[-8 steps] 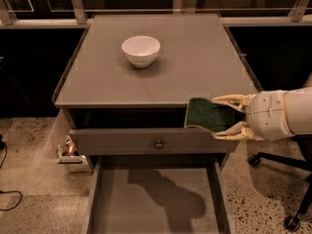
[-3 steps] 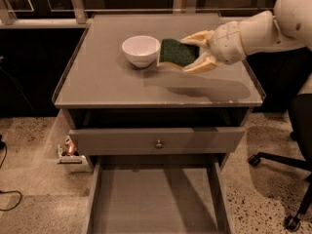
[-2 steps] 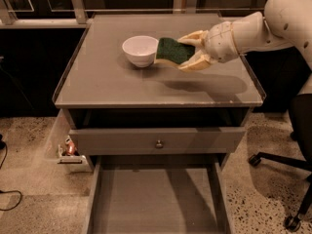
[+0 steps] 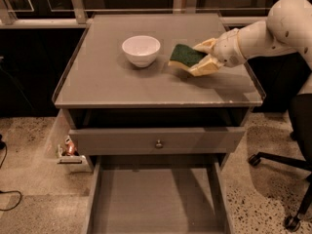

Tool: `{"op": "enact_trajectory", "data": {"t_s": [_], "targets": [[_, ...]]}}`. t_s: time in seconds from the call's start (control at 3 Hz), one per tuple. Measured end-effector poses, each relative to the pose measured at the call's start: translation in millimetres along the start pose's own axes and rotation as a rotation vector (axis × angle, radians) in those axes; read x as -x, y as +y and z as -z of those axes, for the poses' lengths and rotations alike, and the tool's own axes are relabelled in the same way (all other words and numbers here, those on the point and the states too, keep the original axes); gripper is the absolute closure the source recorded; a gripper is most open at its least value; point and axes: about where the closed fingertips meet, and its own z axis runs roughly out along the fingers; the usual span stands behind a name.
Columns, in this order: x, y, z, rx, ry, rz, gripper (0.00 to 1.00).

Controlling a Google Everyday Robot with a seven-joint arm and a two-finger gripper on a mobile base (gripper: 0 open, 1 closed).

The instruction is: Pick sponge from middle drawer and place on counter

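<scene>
We see the counter [image 4: 122, 82], broad, grey and slightly glossy, spreading beneath the gripper and away to its left. Well below the gripper, nearer us, the middle drawer [image 4: 156, 199] stands open, its flat grey floor in plain view. The gripper [image 4: 196, 59] reaches in from the right, its two tan fingers clamped on the sponge. Just left of it sits a white bowl [image 4: 141, 50]. The sponge [image 4: 185, 54], dark green over yellow foam, tilts low over the counter; we cannot tell whether it touches.
</scene>
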Motion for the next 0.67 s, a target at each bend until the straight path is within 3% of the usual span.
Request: {"op": "enact_trajectory", "data": {"t_s": [0.33,0.67], "targets": [[-28.5,-4.5,2.5,0.006,0.076,-0.076,1.00],[-30.6,-4.6,3.1,0.005,0.080,-0.083,0.81]]}}
